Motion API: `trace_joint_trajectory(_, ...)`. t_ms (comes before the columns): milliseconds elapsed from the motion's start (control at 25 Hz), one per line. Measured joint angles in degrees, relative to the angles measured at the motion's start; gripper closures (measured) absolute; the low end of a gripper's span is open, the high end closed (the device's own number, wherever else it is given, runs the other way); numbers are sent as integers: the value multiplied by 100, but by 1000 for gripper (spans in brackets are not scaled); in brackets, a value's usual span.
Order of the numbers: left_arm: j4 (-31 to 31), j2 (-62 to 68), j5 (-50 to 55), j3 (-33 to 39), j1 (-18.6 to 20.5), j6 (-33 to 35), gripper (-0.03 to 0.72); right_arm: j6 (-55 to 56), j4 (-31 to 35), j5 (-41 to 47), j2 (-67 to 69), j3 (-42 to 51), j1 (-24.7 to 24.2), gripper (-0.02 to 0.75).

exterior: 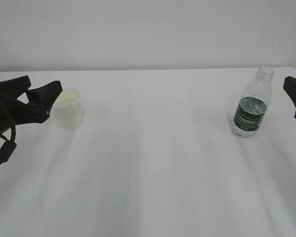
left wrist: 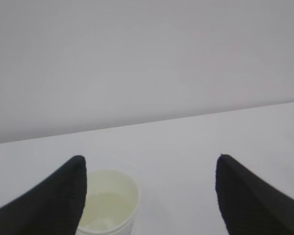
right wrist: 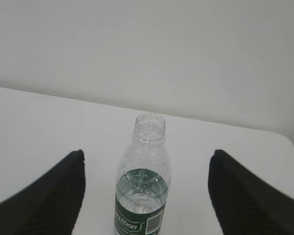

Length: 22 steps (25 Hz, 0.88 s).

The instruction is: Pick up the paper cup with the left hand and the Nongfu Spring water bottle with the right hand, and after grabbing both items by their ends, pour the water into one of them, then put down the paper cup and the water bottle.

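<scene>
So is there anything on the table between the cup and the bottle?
No. In the exterior view, the white table is bare between the cup on the left and the bottle on the right.

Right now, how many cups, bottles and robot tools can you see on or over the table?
Paper cup: 1
Water bottle: 1
Robot tools: 2, the left tool with jaws open by the cup, and the right tool with jaws open, the bottle standing ahead of its fingers
Total: 4
</scene>
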Motion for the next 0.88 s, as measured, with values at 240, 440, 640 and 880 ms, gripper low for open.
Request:
trace_joint_trajectory(240,0,-636,448,28,0,0,103,79,-2,449,-498,-52,0,145)
trace_joint_trajectory(440,0,-1214,1097,28,0,0,111,92,-2,865,-1055,-52,0,146)
trace_joint_trajectory(640,0,-1770,1666,42,0,0,111,101,-2,1499,-1729,-52,0,146)
trace_joint_trajectory(880,0,-2534,2419,58,0,0,111,101,-2,2410,-2653,-52,0,146)
